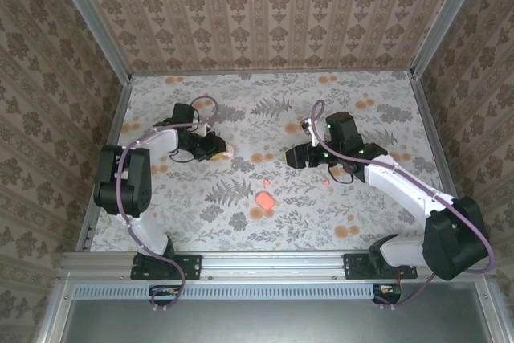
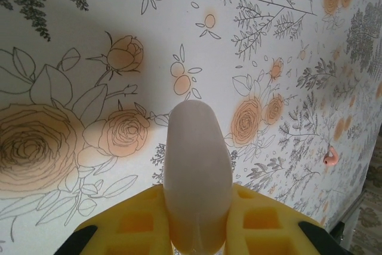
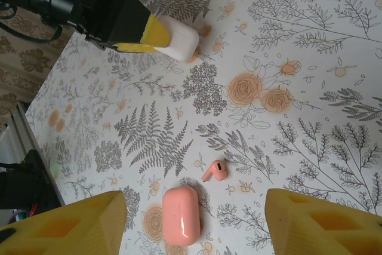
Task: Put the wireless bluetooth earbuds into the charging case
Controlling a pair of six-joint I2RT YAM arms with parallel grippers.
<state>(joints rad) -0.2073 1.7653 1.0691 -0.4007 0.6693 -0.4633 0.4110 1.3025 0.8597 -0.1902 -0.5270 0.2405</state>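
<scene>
One earbud lies loose on the desk just beside the pink case, which looks shut, so nothing is inserted yet; your right jaws stand apart above both, and your left jaws are clamped on a white case.

Tabletop: pale surface printed with grey ferns, leafy sprigs and orange flower blotches. Pink case lies flat near the middle, lid shut, over the edge of orange flower prints. One pink earbud lies just beside the case, apart from it, resting on its side.
</scene>
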